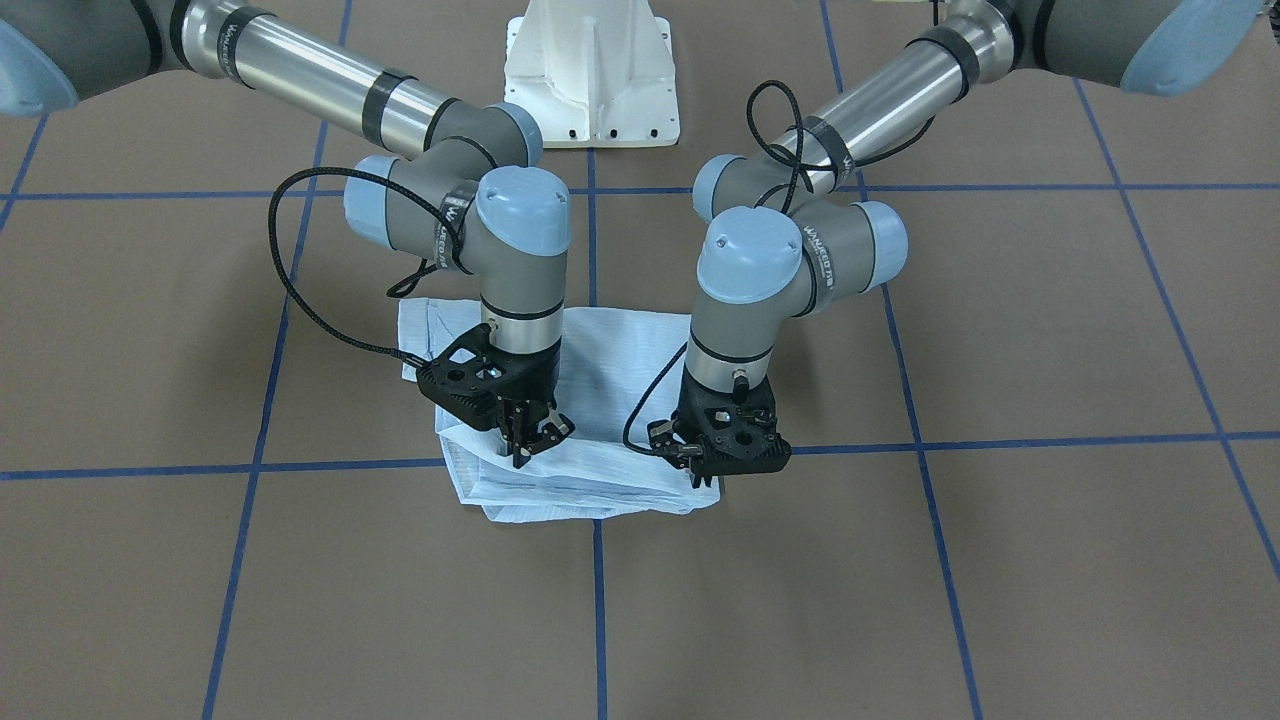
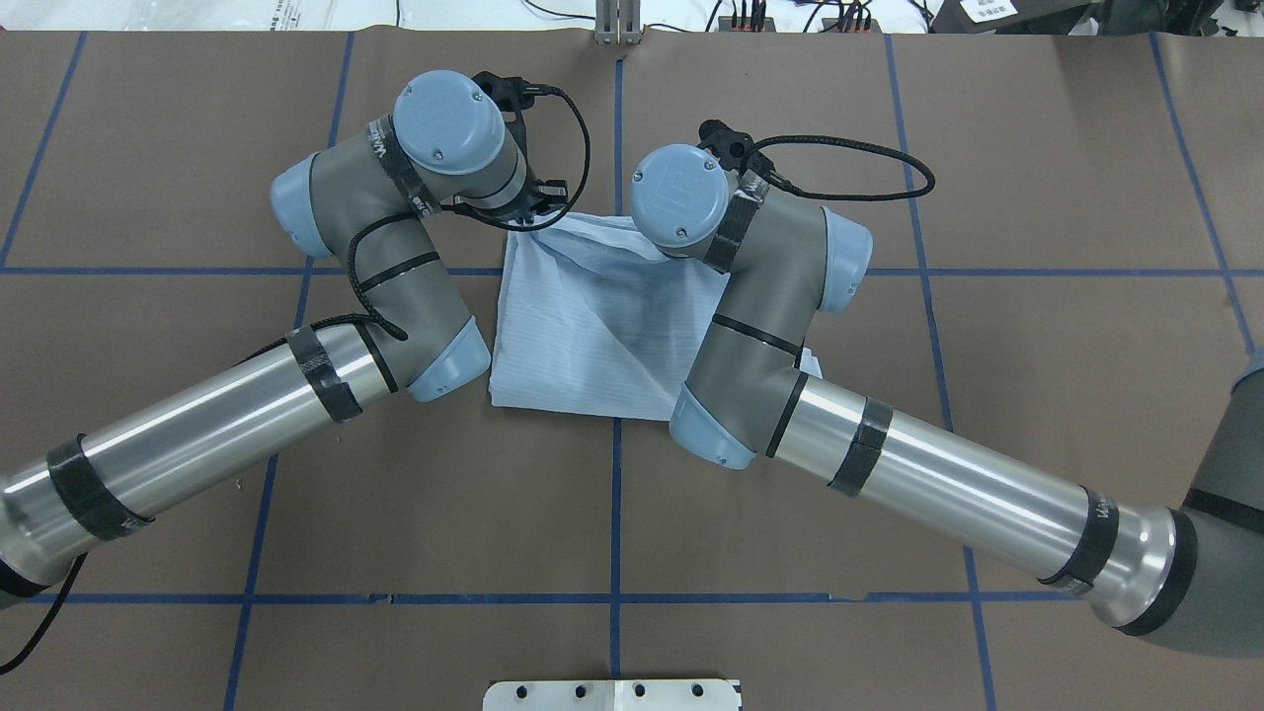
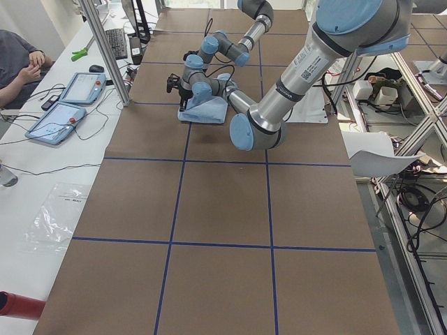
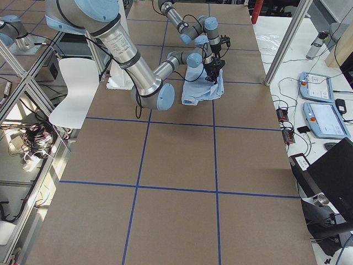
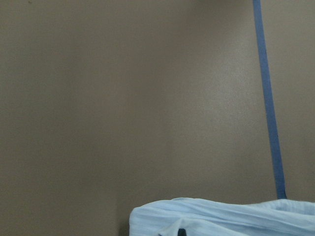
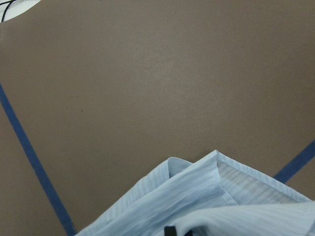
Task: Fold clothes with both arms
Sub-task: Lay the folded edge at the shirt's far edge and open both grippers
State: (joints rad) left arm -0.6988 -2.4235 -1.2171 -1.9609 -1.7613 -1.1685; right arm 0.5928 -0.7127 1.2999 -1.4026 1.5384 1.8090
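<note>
The pale-blue striped shirt (image 1: 600,400) lies folded into a rough rectangle in the middle of the brown table (image 2: 583,326). Both grippers sit at its edge farthest from the robot's base. My left gripper (image 1: 705,478) is shut on one corner of that edge. My right gripper (image 1: 522,450) pinches the cloth near the other corner. Bunched shirt fabric (image 5: 221,216) fills the bottom of the left wrist view. A folded corner of the shirt (image 6: 197,201) rises at the bottom of the right wrist view. In the overhead view the wrists hide both sets of fingers.
The white pedestal base (image 1: 592,75) stands behind the shirt. Blue tape lines (image 1: 598,600) grid the brown table. A side bench with tablets (image 3: 70,105) and a seated person (image 3: 17,63) runs along the operators' side. A white chair (image 4: 71,91) is behind the robot.
</note>
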